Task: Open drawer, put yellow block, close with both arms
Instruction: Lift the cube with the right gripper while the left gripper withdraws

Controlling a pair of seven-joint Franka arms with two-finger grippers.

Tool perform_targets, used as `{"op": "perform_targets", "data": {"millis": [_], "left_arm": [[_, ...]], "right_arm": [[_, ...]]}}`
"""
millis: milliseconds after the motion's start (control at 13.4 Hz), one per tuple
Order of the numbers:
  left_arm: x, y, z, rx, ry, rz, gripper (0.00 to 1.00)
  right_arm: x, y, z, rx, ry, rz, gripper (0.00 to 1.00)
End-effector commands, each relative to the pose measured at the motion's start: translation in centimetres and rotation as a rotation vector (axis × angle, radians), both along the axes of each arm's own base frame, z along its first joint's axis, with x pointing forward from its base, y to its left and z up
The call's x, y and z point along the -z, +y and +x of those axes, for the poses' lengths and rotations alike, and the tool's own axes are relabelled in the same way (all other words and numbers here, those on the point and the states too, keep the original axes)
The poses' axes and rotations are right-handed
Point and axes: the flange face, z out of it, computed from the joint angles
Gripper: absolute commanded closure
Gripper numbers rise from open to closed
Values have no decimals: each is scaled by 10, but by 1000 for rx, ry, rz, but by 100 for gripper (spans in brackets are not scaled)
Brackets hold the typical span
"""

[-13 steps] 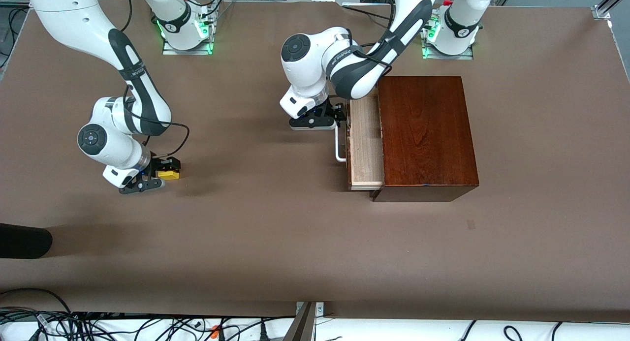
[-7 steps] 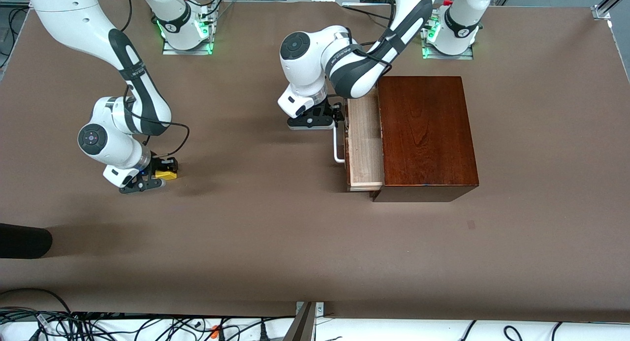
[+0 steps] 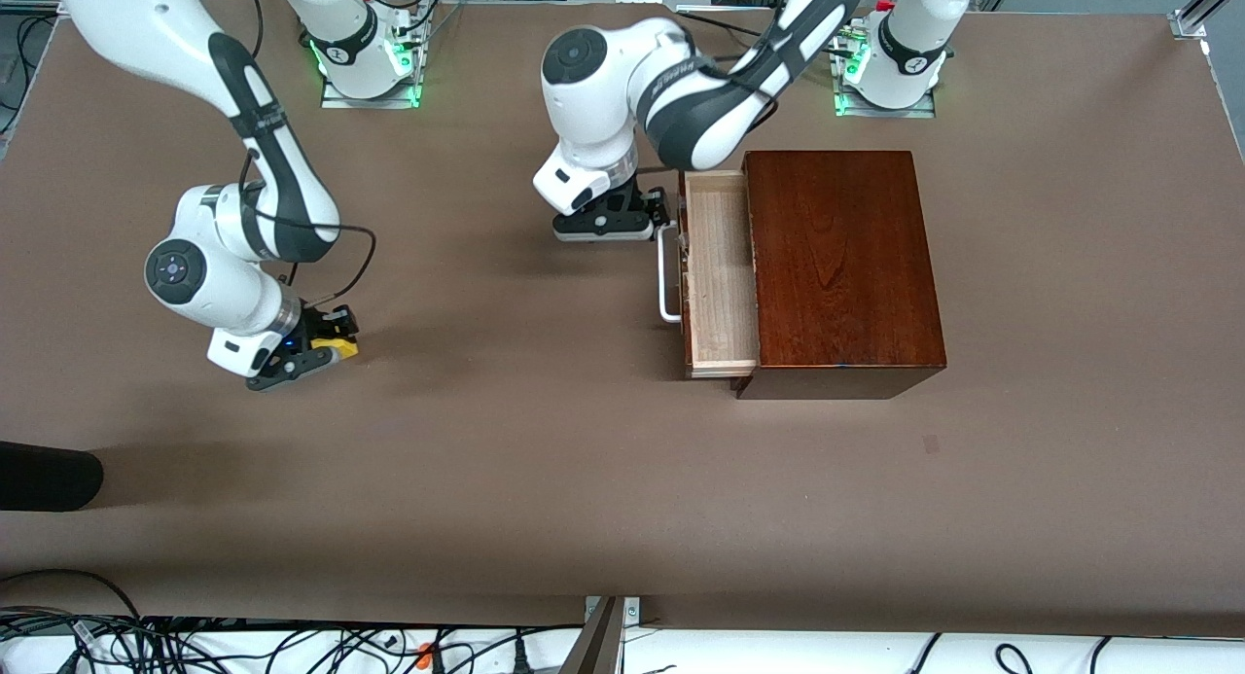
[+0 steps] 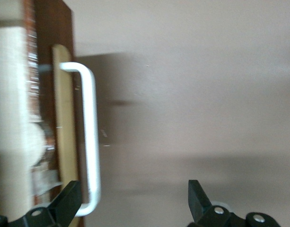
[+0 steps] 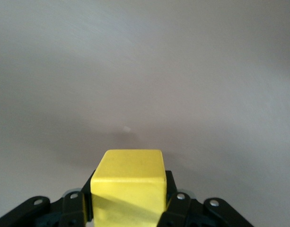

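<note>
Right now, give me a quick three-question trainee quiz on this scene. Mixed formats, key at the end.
1. True or false: the drawer stands partly open.
2. What does the right gripper hold? A) the white handle B) the yellow block C) nothing
3. Fill in: the left gripper is open beside the drawer's white ____.

Key
1. True: its pale inside shows outside the wooden box.
2. B: the right gripper is shut on the yellow block.
3. handle: one finger sits by the bar's end, the other stands clear of it over the table.
</note>
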Motion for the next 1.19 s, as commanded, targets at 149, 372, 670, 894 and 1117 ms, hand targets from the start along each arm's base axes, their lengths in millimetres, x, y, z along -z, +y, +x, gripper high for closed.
{"op": "perform_targets", "data": {"millis": [149,372,670,894,1117], "left_arm": [[-102,40,25,40,119,52,0],[-135,91,61,129,189,38,0],[-166,169,103,294,234,-5,0],[-176,255,142,307,267,-15,0],[-186,320,159,227,267,-53,0]], "right_arm": [[-36,55,-2,-130,-29,37,84],[-58,133,-12,-283,17,18,86],[-76,205,-27,-414,-29,31,87],[-105,290,-55,-547,-92,55,87],[-134,362,-89,-706,-165,26,87]]}}
